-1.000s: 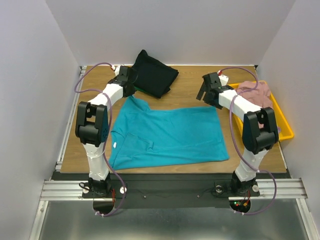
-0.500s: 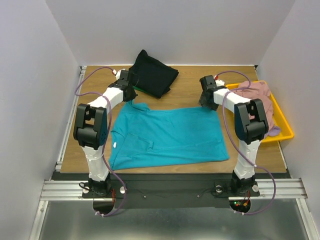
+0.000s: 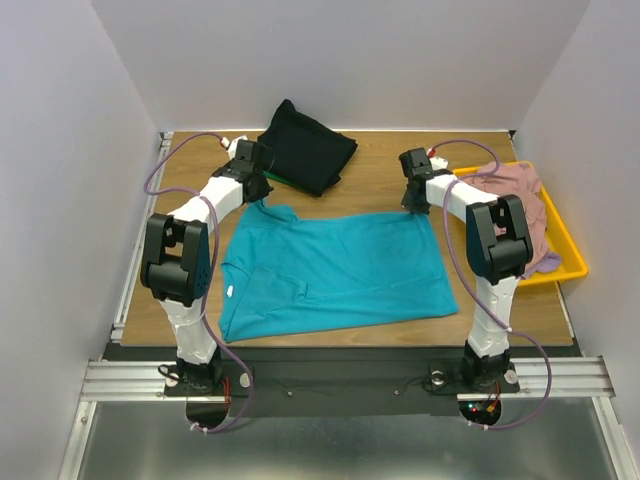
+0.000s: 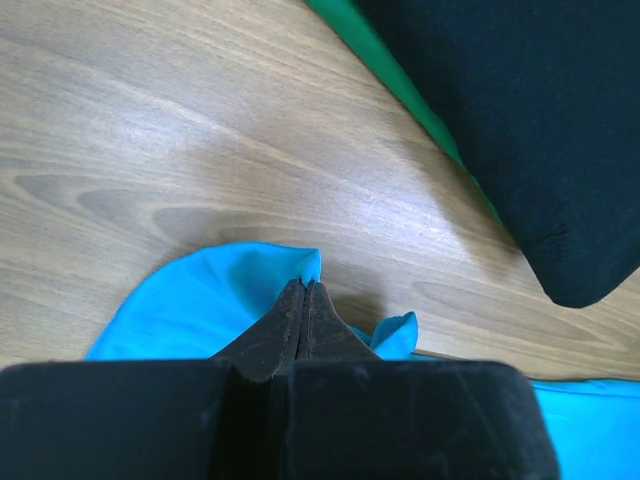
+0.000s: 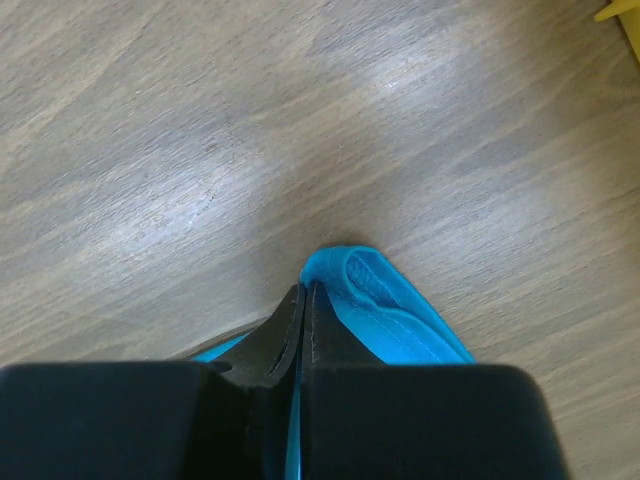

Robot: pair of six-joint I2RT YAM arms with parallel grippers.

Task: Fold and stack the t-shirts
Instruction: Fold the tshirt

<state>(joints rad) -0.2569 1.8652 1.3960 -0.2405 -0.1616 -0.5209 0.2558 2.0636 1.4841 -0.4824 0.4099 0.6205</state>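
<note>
The left hand (image 4: pixel 305 292) is pressed together on a fold of the teal shirt (image 3: pixel 335 270) at its far left corner, and the cloth bunches up around the tips. The right hand (image 5: pixel 303 297) is clamped the same way on the shirt's far right corner, where the hem curls over. The teal shirt lies spread flat on the table (image 3: pixel 375 175) between the two arms. Just beyond the left hand sits a folded black shirt (image 3: pixel 310 150), with the edge of a green shirt (image 4: pixel 385 60) showing under it. To the right, a pink shirt (image 3: pixel 505 182) is heaped in a yellow tray (image 3: pixel 572 262).
</note>
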